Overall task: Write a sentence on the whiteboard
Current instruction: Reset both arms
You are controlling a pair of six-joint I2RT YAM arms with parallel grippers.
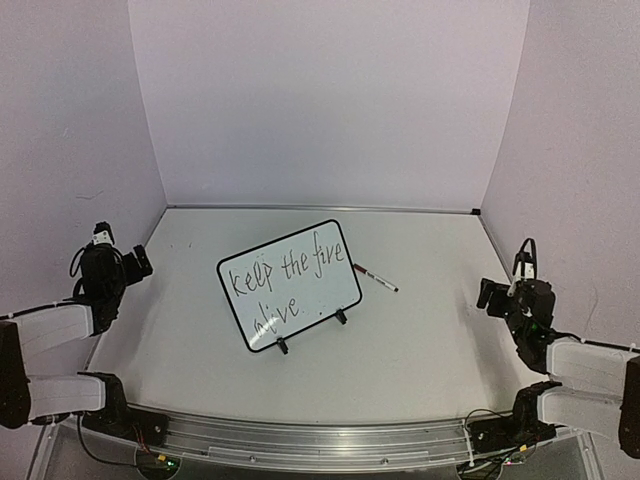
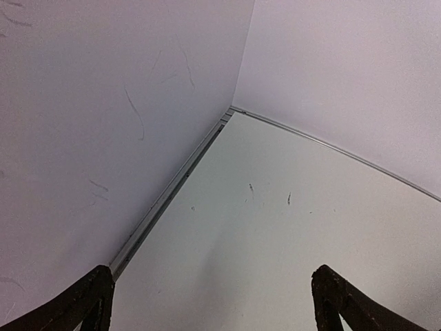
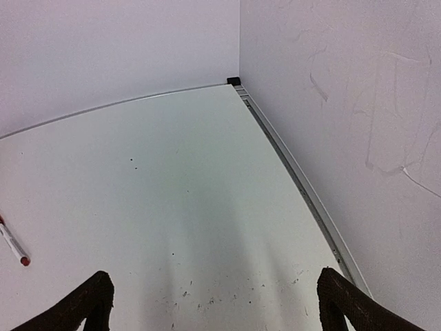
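Note:
The whiteboard [image 1: 290, 284] stands tilted on two little black feet in the middle of the table, turned a bit to the left. The sentence [image 1: 282, 277] on it reads "keep the fire alive." in two dark handwritten lines. A marker [image 1: 375, 277] with a red end lies just right of the board; its tip also shows at the left edge of the right wrist view, marker [image 3: 14, 245]. My left gripper [image 1: 138, 263] rests far left, open and empty [image 2: 210, 293]. My right gripper [image 1: 490, 296] rests far right, open and empty [image 3: 213, 296].
White walls close the table on three sides, with a metal strip [image 2: 172, 189] along the left wall and another metal strip [image 3: 296, 179] along the right wall. A metal rail [image 1: 310, 440] runs along the near edge between the arm bases.

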